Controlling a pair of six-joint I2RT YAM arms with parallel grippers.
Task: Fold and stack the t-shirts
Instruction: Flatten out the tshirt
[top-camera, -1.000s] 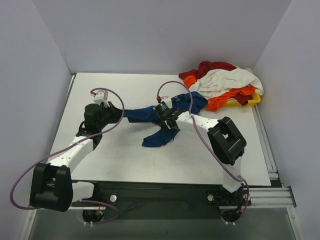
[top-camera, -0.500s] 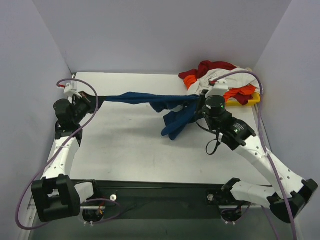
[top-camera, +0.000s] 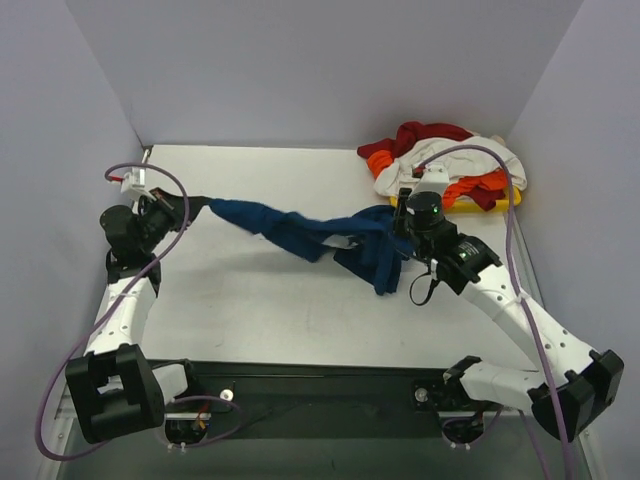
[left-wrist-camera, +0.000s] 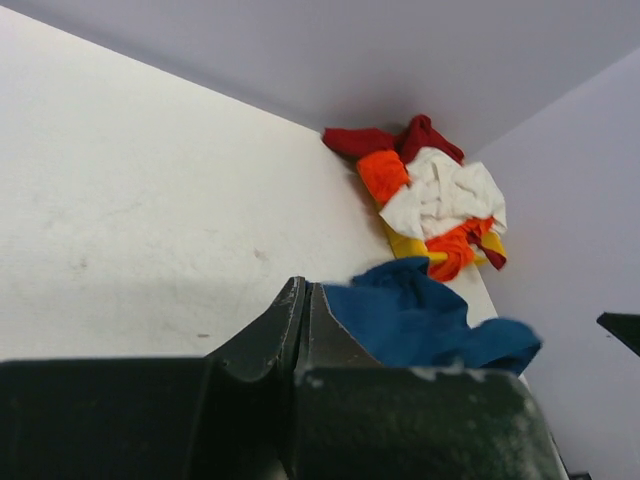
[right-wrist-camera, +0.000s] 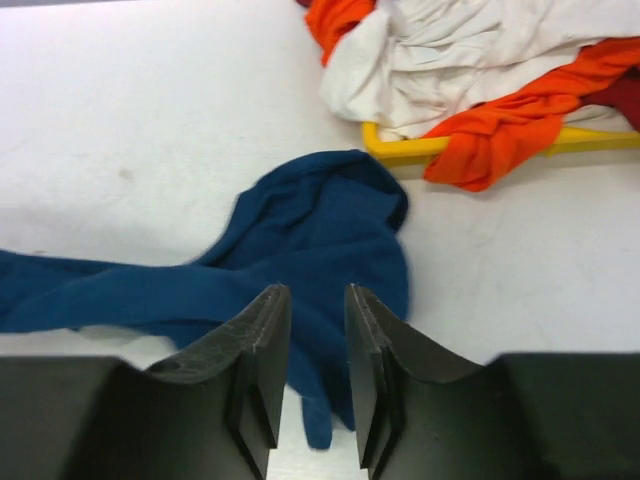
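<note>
The dark blue t-shirt (top-camera: 300, 235) hangs as a long twisted band from my raised left gripper, bunched at its right end. My left gripper (top-camera: 192, 204) at the far left is shut on the shirt's left end. In the left wrist view its jaws (left-wrist-camera: 303, 285) are pressed together, with the blue cloth (left-wrist-camera: 420, 320) beside the tip. My right gripper (top-camera: 398, 224) is open just above the bunched right end. In the right wrist view the blue cloth (right-wrist-camera: 320, 230) lies under the gap between its fingers (right-wrist-camera: 318, 292). No print shows.
A heap of dark red (top-camera: 425, 135), white (top-camera: 450, 160) and orange (top-camera: 470, 188) t-shirts lies on a yellow tray (top-camera: 512, 198) in the back right corner. Grey walls close the table on the left, back and right.
Both arms swung apart and stretched the blue shirt between them. Since then my right gripper has opened and let go, and the shirt has sagged towards the table. My left gripper still holds its end.
</note>
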